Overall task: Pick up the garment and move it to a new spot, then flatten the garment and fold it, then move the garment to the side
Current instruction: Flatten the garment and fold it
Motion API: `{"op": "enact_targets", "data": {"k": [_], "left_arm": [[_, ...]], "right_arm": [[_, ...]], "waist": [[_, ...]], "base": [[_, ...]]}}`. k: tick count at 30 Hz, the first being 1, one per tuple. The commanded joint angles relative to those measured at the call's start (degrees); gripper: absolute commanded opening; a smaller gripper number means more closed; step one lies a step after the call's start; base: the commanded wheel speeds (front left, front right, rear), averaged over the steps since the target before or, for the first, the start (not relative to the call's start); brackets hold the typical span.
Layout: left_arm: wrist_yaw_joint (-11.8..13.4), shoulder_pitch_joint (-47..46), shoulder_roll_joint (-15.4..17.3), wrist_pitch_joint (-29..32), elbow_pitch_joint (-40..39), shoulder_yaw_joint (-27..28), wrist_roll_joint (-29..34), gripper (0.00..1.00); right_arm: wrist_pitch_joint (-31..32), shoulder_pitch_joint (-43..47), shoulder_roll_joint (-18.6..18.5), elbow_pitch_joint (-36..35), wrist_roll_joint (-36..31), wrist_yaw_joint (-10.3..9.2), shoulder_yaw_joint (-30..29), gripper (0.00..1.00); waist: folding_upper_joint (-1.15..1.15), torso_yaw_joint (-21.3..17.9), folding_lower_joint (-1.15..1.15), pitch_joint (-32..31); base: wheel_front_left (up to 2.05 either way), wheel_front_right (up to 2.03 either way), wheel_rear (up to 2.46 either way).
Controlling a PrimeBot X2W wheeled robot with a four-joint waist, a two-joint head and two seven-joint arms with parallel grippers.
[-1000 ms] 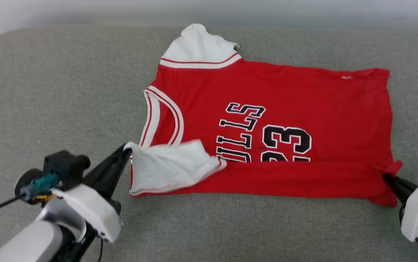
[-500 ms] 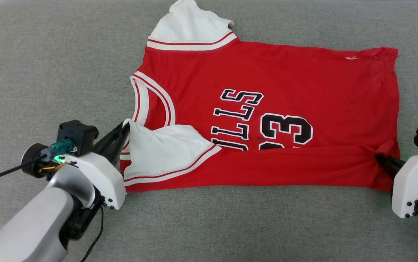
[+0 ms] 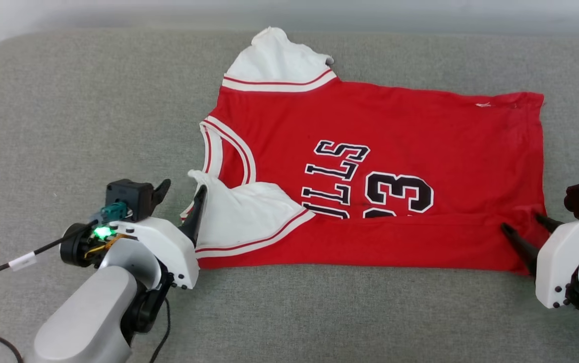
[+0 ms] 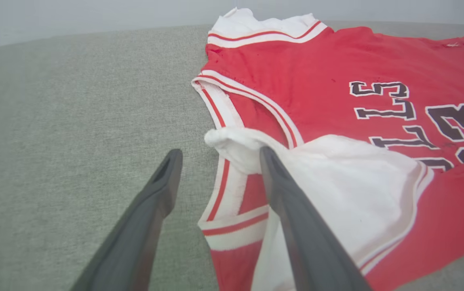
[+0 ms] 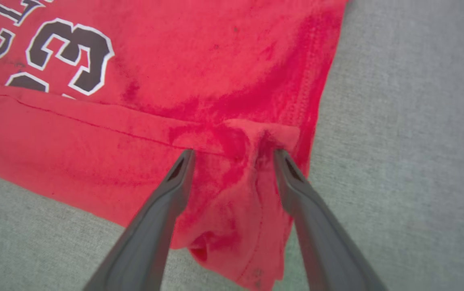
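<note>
Left end effector (image 3: 182, 190): jaws spread wide, nothing held. It stands at the left end of the garment (image 3: 420, 131). Its inner finger (image 4: 280, 190) touches the near sleeve (image 3: 249, 212), and the outer finger is over bare cushion (image 3: 67, 126).
Near sleeve: white, turned in over the red chest, its tip bunched against that finger. Risk: if you draw the arm away along the cloth, the finger may drag the sleeve back out and undo the tuck.
Garment: lies flat on the grey cushion, collar (image 3: 229, 156) to the left and hem (image 3: 536, 151) to the right. The far sleeve (image 3: 277, 60) sticks out past the far edge. Risk: if you fold across now, that sleeve is likely to end up outside the packet.
Folded strip (image 3: 395, 242): the near long edge is laid over the chest and covers the lower part of the lettering (image 3: 340, 176). Risk: nothing pins it, so a tug at either end may skew the crease.
Hem corner (image 5: 252, 141): puckered into a small raised lump at the strip's right end.
Right end effector (image 3: 523, 224): jaws apart, straddling that lump, gripping nothing. Risk: if you close here you may catch only the top layer, or several bunched layers, and a lift would then peel or twist the fold.
</note>
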Motion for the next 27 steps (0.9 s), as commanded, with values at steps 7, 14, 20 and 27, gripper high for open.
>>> {"op": "enact_targets", "data": {"k": [7,14,20,27], "left_arm": [[2.91,5.95,1.46,3.87,-5.3,1.33,-4.17,1.0],[8.27,12.23,6.76,12.68,-16.62,0.42,-6.07,1.0],[11.78,14.18,8.45,17.09,-20.33,-0.3,-6.67,1.0],[13.47,13.17,9.12,18.07,-18.08,0.29,-6.26,1.0]], "right_arm": [[3.96,4.41,2.45,-2.32,-1.6,-0.06,-4.26,1.0],[11.34,9.88,7.56,-8.1,-5.48,-0.05,-10.9,1.0],[15.05,12.3,11.81,-14.7,-8.15,-0.05,-13.51,1.0],[16.64,12.47,13.19,-18.75,-10.36,-0.05,-14.91,1.0]], "waist": [[0.0,0.03,-0.01,-4.17],[0.0,-0.52,-0.01,-4.21],[0.0,-1.47,-0.01,-2.12],[0.0,-2.79,-0.01,0.84]], "base": [[0.0,0.0,0.0],[0.0,0.0,0.0],[0.0,0.0,0.0],[0.0,0.0,0.0]]}}
